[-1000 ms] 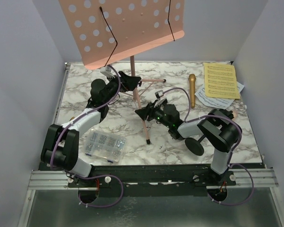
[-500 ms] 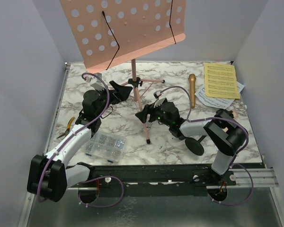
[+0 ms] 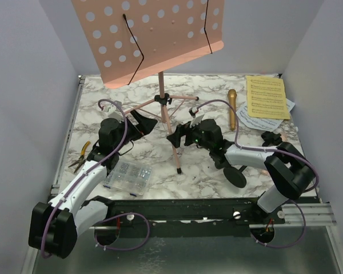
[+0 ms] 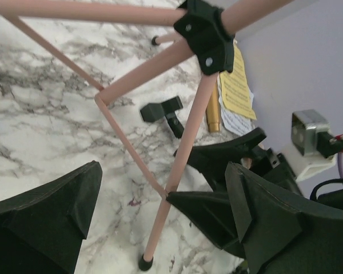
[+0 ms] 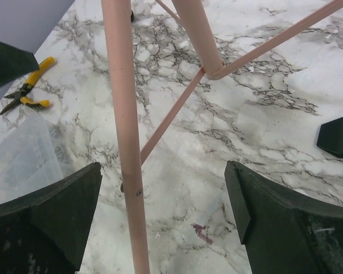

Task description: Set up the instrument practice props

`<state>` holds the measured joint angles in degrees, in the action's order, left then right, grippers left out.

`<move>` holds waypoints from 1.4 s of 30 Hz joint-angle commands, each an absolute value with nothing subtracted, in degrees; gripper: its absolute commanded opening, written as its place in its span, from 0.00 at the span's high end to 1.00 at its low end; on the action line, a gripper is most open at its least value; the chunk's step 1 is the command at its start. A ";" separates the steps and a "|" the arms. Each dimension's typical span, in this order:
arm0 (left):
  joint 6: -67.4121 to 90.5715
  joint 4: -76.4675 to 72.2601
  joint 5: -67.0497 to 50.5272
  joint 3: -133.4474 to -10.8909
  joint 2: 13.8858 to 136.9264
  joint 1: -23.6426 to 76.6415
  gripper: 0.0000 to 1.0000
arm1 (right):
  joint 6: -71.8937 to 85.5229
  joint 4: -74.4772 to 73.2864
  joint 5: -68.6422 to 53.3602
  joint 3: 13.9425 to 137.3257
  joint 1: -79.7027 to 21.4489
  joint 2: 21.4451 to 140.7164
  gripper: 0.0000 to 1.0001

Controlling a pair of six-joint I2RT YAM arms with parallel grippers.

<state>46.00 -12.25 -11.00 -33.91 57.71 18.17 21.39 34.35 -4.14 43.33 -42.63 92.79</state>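
Observation:
The pink perforated music rack (image 3: 154, 34) stands upright on its tripod (image 3: 162, 99) at the back middle of the table. My left gripper (image 3: 144, 123) is open just left of the legs, with the front leg (image 4: 177, 171) beyond its fingertips and untouched. From the other side my right gripper (image 3: 174, 137) is open around the same front leg (image 5: 126, 142), which runs close to its left finger. A gold microphone (image 3: 232, 108) lies beside the yellow sheet-music page (image 3: 267, 97), which rests on a white page (image 3: 248, 120). A black round-based mic holder (image 3: 236, 176) lies under my right arm.
A clear compartment box (image 3: 126, 175) sits at the front left, and yellow-handled pliers (image 3: 80, 155) lie at the left edge. A small black clip (image 4: 163, 111) is to the right of the tripod. White walls close in three sides.
My right gripper has opened off the tripod's front leg. My left arm has drawn back to the left. The rack still stands on its legs.

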 commanded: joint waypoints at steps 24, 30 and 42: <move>24.15 7.60 -31.32 -43.40 55.61 18.40 0.01 | 28.04 -23.45 22.52 70.56 3.82 95.81 0.03; 20.35 12.05 -25.95 -42.68 52.77 22.03 0.01 | 20.97 -25.32 17.76 79.49 7.79 106.17 0.04; 18.83 14.48 -22.12 -42.81 51.50 25.65 0.02 | 13.32 -20.44 4.95 96.12 7.73 122.30 0.00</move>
<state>20.38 12.99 -24.88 -42.92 52.38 25.04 17.43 -24.01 7.99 92.60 7.70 119.79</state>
